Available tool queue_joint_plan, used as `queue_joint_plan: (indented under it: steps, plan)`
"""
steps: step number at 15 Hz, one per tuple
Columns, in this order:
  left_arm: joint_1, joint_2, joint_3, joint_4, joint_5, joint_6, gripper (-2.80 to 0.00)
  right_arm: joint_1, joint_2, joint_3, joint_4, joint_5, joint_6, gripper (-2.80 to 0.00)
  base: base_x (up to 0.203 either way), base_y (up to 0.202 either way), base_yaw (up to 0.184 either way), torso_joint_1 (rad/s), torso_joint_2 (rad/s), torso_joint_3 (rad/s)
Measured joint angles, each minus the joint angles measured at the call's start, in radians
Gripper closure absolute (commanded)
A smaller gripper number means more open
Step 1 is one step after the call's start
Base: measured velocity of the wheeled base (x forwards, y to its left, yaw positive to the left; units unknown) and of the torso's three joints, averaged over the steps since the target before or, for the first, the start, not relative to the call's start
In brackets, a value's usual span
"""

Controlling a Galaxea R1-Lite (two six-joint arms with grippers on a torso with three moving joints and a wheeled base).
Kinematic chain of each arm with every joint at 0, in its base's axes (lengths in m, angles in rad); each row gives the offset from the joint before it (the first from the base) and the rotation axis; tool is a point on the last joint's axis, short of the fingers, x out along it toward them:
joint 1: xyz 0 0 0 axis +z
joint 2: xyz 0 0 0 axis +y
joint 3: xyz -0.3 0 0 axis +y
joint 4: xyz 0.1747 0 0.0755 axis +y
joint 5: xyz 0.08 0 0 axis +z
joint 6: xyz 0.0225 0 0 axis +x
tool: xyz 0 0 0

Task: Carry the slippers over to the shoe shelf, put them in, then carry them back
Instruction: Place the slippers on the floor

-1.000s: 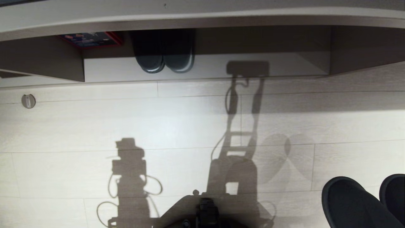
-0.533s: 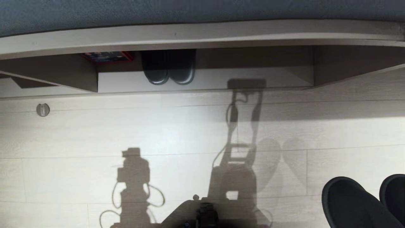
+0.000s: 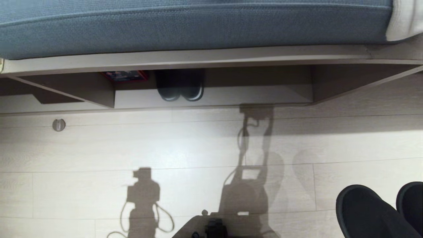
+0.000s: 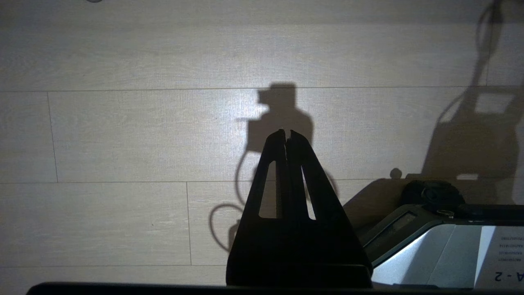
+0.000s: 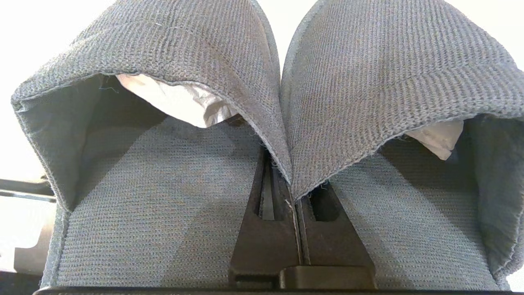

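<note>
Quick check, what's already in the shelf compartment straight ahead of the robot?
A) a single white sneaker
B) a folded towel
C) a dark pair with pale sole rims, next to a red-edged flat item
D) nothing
C: in the head view a dark pair with pale sole rims sits in the shoe shelf, with a red-edged flat item beside it.

Two pairs of slippers (image 3: 376, 215) (one pair (image 3: 180, 89) inside), one shoe shelf (image 3: 211, 99), one floor disc (image 3: 58, 125)
</note>
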Motion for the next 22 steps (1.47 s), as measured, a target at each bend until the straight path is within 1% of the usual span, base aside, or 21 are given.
queue_joint_plan:
  steps: [4,22]
  plan:
    - [0.000,0.000,0.000,0.000,0.000,0.000,0.00,0.000,0.001,0.000,-0.001,0.005,-0.014,0.00,0.000,0.000,0.000,-0.002,0.00,0.201]
    - [0.000,0.000,0.000,0.000,0.000,-0.001,0.00,0.000,0.002,0.000,-0.001,0.007,-0.009,0.00,0.000,0.000,0.000,0.004,0.00,0.202]
